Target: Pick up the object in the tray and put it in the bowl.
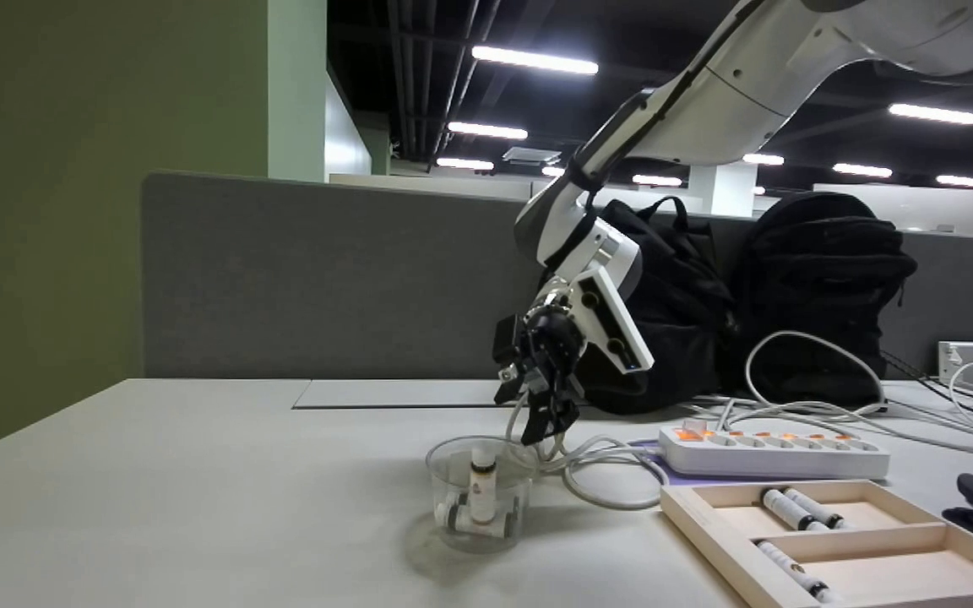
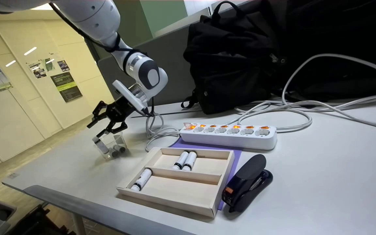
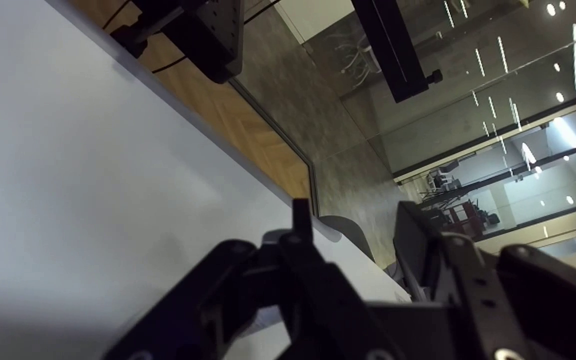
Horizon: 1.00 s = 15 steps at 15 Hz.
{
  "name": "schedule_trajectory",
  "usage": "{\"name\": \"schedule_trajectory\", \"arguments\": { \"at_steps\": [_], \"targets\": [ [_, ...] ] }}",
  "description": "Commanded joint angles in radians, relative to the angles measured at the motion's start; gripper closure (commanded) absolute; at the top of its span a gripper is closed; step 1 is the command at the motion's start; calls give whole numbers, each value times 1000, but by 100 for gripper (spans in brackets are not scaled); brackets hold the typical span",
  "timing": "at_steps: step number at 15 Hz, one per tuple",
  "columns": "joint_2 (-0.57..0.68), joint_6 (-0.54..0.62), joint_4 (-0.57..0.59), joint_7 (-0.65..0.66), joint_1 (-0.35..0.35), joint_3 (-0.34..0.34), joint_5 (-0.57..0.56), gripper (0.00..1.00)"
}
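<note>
White vials (image 2: 142, 179), probably light, stiff and slippery, rest in the tray (image 2: 181, 188), well apart from our spread, empty gripper (image 2: 96, 129), and in the bowl (image 1: 446, 480) below it; we should grasp mid-barrel.

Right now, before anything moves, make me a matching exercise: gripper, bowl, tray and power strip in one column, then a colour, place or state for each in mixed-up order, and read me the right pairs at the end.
Column one:
1. Gripper
2. Bowl
3. Tray
4. Power strip

Column two:
A. pale wood, with three tubes inside
B. open, near the bowl
C. white, beside the tray
D. see-through and round

Right pairs: 1-B, 2-D, 3-A, 4-C.
</note>
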Motion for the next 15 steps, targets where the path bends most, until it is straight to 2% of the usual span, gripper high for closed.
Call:
{"name": "schedule_trajectory", "arguments": {
  "at_steps": [1, 3, 5, 9, 14, 15],
  "targets": [
    [21, -54, 72, 49, -3, 6, -3, 21],
    [-6, -37, 69, 41, 3, -4, -22, 7],
    [-48, -4, 59, 26, -1, -11, -39, 0],
    [-194, 124, -16, -52, -41, -9, -28, 0],
    [-370, 256, -85, -38, -45, -56, -126, 0],
    [-278, 203, -2, -42, -54, -30, -93, 0]
  ]
}}
